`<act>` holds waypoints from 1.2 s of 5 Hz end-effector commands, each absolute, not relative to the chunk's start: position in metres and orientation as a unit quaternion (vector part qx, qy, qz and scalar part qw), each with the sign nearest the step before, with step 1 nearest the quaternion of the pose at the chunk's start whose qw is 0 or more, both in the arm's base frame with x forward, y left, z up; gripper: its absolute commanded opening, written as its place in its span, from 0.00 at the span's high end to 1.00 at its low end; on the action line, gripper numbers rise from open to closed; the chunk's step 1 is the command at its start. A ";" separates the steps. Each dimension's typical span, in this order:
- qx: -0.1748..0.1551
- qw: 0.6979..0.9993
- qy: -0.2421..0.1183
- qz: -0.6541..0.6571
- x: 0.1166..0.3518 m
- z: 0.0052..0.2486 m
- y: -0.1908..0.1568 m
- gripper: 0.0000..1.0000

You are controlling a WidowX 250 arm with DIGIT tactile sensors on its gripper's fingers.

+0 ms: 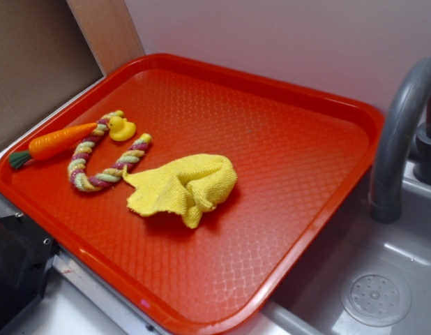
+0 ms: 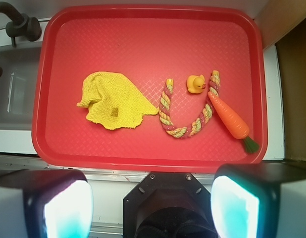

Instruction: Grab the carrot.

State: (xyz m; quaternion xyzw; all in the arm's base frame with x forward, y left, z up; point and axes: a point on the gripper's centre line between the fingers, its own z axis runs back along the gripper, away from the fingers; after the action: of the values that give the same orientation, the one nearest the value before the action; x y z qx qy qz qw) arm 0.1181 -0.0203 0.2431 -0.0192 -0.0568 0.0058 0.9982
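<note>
Tool [image 2: 152, 206] jaws wide, empty (seemingly off-tray) | carrot [image 2: 229, 117] ahead-right, touching rope [image 2: 187, 111]

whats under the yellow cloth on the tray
Around the yellow cloth only the red tray and the rope touching its corner show. The cloth is bunched, so anything small beneath its folds is hidden from both views.

The carrot [image 1: 56, 142] [image 2: 229, 117] is lying flat at the left of the exterior frame, its smooth orange body tapering toward the upper right, its dark green tuft pointing lower left, nothing gripping it.
</note>
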 end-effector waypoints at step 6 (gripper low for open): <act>0.019 0.957 -0.115 -0.268 0.201 0.111 0.094 0.00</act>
State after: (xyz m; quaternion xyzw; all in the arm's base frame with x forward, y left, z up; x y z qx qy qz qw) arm 0.1954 0.0910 0.1046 0.0070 -0.1054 -0.2719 0.9565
